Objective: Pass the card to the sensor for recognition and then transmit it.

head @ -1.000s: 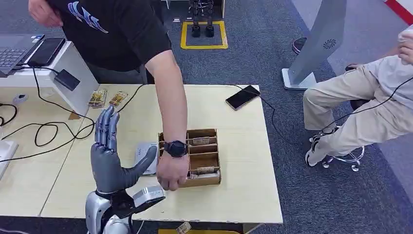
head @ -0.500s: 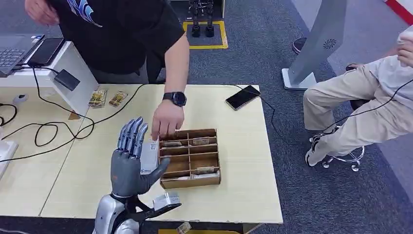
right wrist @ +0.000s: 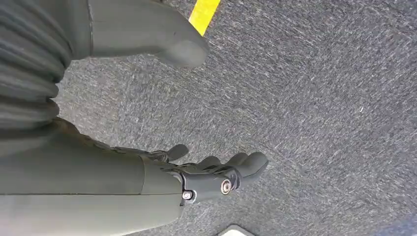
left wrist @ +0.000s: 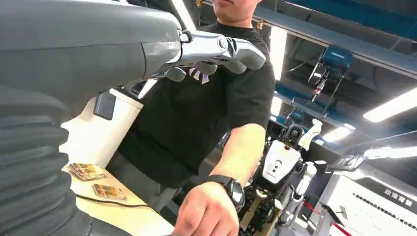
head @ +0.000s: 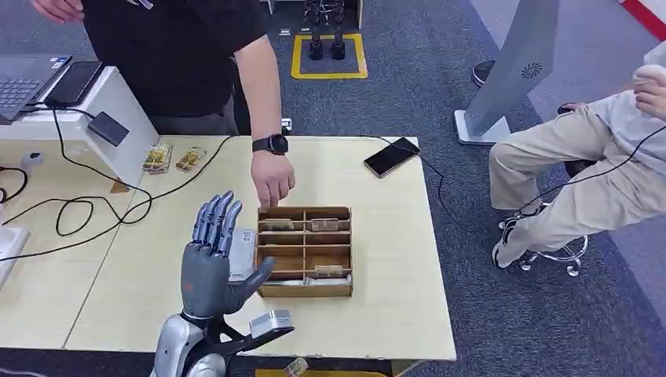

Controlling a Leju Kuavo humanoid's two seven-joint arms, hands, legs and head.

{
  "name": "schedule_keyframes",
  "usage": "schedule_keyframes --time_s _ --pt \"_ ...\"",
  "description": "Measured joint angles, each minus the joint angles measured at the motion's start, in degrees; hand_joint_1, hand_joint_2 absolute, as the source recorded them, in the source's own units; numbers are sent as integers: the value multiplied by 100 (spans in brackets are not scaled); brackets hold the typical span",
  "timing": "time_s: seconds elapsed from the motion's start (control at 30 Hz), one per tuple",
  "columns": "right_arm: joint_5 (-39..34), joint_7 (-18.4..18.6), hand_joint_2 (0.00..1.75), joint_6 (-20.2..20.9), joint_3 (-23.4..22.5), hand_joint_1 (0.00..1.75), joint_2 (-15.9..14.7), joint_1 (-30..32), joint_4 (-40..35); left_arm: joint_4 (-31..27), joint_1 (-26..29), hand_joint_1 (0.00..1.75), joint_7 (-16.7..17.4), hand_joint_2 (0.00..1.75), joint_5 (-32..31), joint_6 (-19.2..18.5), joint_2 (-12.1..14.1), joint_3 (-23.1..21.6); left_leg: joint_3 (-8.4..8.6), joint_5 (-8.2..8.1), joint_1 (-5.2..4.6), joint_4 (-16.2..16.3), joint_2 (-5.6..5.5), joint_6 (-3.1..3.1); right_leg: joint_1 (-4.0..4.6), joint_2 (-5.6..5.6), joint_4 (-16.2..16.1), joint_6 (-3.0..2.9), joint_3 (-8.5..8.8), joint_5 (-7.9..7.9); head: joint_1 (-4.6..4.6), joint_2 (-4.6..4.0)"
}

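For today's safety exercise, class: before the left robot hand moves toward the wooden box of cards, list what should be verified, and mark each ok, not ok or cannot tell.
1. Left robot hand empty, fingers apart: ok.
2. Left robot hand beside the wooden box, thumb near its edge; touching: cannot tell.
3. Cards lie in the box's compartments: ok.
4. Workspace free of people: not ok; a person's hand is at the box's far edge.
5. Right robot hand hangs over the carpet, holding nothing: ok.
6. Sensor beside the box, partly hidden by the left robot hand; ready: cannot tell.
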Motion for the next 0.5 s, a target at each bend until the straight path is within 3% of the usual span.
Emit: schedule_keyframes --time_s 0.3,0.5 --pt "-81 0 175 0 7 0 0 1 0 81 15 0 50 175 -116 11 0 0 -1 0 0 0 0 0 0 0 0 0 0 0 0 0" --pt "-181 0 175 2 39 0 0 3 0 317 76 0 52 175 -264 -170 20 -59 -1 0 0 0 0 0 0 0 0 0 0 0 0 0"
